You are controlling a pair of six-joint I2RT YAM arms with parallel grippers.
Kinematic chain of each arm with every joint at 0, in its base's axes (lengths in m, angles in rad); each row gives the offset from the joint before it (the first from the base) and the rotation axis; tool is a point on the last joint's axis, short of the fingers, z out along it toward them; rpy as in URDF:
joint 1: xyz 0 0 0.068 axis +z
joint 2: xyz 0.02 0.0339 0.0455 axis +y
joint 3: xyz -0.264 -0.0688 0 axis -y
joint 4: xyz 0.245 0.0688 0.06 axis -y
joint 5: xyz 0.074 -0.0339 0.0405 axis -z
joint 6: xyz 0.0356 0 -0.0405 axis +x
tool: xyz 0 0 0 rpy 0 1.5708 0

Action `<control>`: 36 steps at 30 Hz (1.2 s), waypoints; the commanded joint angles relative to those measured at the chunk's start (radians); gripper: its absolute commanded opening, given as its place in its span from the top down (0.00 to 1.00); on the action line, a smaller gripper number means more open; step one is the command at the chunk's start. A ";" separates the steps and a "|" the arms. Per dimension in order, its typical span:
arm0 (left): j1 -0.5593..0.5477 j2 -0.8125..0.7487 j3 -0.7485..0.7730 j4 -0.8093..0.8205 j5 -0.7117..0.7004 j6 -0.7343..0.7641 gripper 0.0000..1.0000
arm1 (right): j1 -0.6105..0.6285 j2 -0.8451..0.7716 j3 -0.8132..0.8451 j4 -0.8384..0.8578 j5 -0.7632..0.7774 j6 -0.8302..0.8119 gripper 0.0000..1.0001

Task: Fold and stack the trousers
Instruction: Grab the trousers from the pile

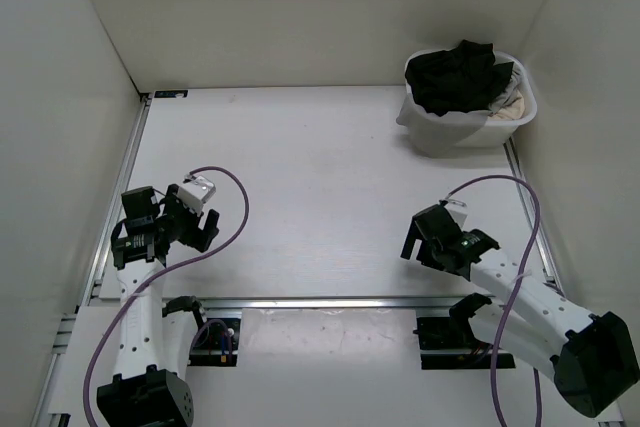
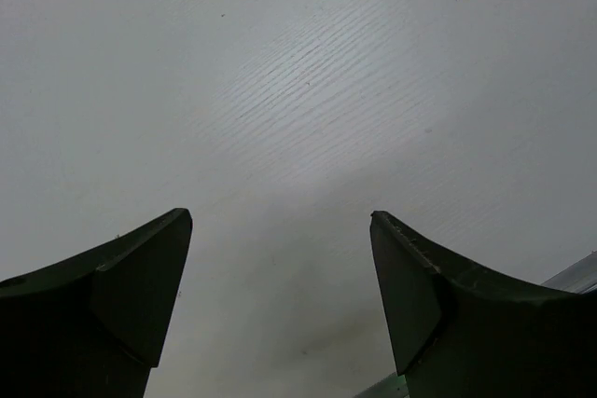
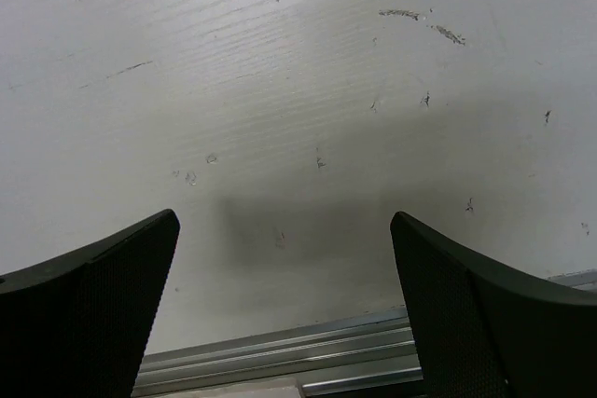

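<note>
The black trousers (image 1: 455,75) lie crumpled in a white basket (image 1: 440,132) at the back right of the table, bulging over its rim. My left gripper (image 1: 197,227) hovers well above the bare table at the front left, open, with nothing between its fingers (image 2: 140,277). My right gripper (image 1: 425,239) sits at the front right, also open and empty over bare table, fingers (image 3: 457,295) spread wide. Both grippers are far from the basket. In the two wrist views the white tabletop shows between the jaws, with a metal rail too in the right one.
A bit of beige cloth (image 1: 512,99) pokes out at the basket's right side. White walls enclose the table on the left, back and right. A metal rail (image 1: 330,302) runs along the near edge by the arm bases. Purple cables (image 1: 235,212) loop from both wrists.
</note>
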 commanded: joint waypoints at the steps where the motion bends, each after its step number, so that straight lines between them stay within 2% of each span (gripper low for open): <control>1: -0.003 -0.013 -0.002 0.002 0.041 0.015 0.11 | 0.006 0.028 0.062 0.015 0.049 -0.005 0.01; 3: -0.003 -0.013 -0.011 0.002 0.041 0.024 0.11 | 0.006 0.055 0.111 -0.009 0.075 -0.029 0.01; 5: -0.003 -0.013 -0.011 0.002 0.041 0.033 0.09 | -0.011 0.117 0.256 -0.031 0.121 -0.104 0.01; 6: -0.003 -0.013 -0.011 -0.008 0.041 0.033 0.09 | -0.025 0.143 0.322 -0.031 0.135 -0.191 0.01; 7: -0.003 -0.004 -0.002 -0.008 0.041 0.033 0.07 | -0.072 0.205 0.393 -0.031 0.135 -0.242 0.01; 8: -0.003 0.009 0.012 -0.008 0.041 0.033 0.05 | -0.106 0.241 0.548 0.000 0.126 -0.288 0.01; 9: -0.003 0.009 0.021 -0.008 0.041 0.033 0.02 | -0.147 0.284 0.638 0.014 0.054 -0.321 0.01; 10: -0.003 0.025 0.032 -0.008 0.050 0.024 0.00 | -0.258 0.384 0.730 0.029 -0.018 -0.362 0.01; 11: -0.003 0.044 0.059 -0.017 0.050 0.012 0.00 | -0.319 0.446 0.825 0.038 -0.091 -0.362 0.01; 12: -0.003 0.055 0.078 -0.017 0.038 -0.002 0.00 | -0.429 0.585 1.031 0.038 -0.162 -0.362 0.01; 14: -0.012 0.087 0.142 -0.017 -0.001 -0.045 0.00 | -0.512 0.748 1.262 0.005 -0.318 -0.362 0.01; 15: -0.012 0.125 0.164 -0.017 -0.001 -0.035 0.00 | -0.564 0.842 1.398 -0.074 -0.339 -0.362 0.01; 16: -0.023 0.142 0.181 -0.030 -0.001 0.017 0.00 | -0.580 1.026 1.679 -0.118 -0.339 -0.381 0.01; 17: -0.023 0.157 0.205 -0.031 0.011 0.042 0.00 | -0.592 1.118 1.820 -0.189 -0.339 -0.381 0.01; 18: -0.023 0.185 0.205 -0.031 0.012 0.065 0.00 | -0.617 1.275 1.943 -0.202 -0.339 -0.391 0.01; 19: -0.023 0.197 0.219 -0.031 0.022 0.097 0.00 | -0.629 1.328 2.032 -0.189 -0.356 -0.391 0.01; 20: -0.023 0.222 0.230 -0.031 0.022 0.097 0.00 | -0.650 1.370 2.056 -0.102 -0.356 -0.391 0.01; 24: -0.023 0.259 0.230 -0.031 0.044 0.097 0.00 | -0.695 1.361 1.825 0.202 -0.379 -0.358 0.01; 26: -0.023 0.271 0.230 -0.031 0.054 0.097 0.00 | -0.695 1.453 1.913 0.224 -0.379 -0.368 0.01; 28: -0.023 0.271 0.230 -0.031 0.055 0.097 0.00 | -0.695 1.557 2.044 0.166 -0.379 -0.379 0.01; 29: -0.023 0.280 0.230 -0.031 0.055 0.097 0.00 | -0.695 1.557 2.062 0.166 -0.388 -0.379 0.06; 31: -0.023 0.280 0.230 -0.031 0.055 0.097 0.00 | -0.695 1.493 1.963 0.210 -0.388 -0.368 0.19; 32: -0.023 0.280 0.230 -0.031 0.055 0.097 0.00 | -0.695 1.462 1.850 0.262 -0.388 -0.368 0.39; 33: -0.023 0.280 0.230 -0.031 0.055 0.097 0.00 | -0.695 1.424 1.822 0.272 -0.388 -0.358 0.50; 34: -0.023 0.280 0.230 -0.031 0.045 0.097 0.00 | -0.695 1.424 1.813 0.272 -0.376 -0.358 0.60; 35: -0.023 0.280 0.230 -0.031 0.045 0.097 0.00 | -0.695 1.424 1.822 0.235 -0.376 -0.358 0.83; 36: -0.023 0.280 0.230 -0.031 0.045 0.097 0.00 | -0.704 1.424 1.866 0.212 -0.393 -0.358 0.95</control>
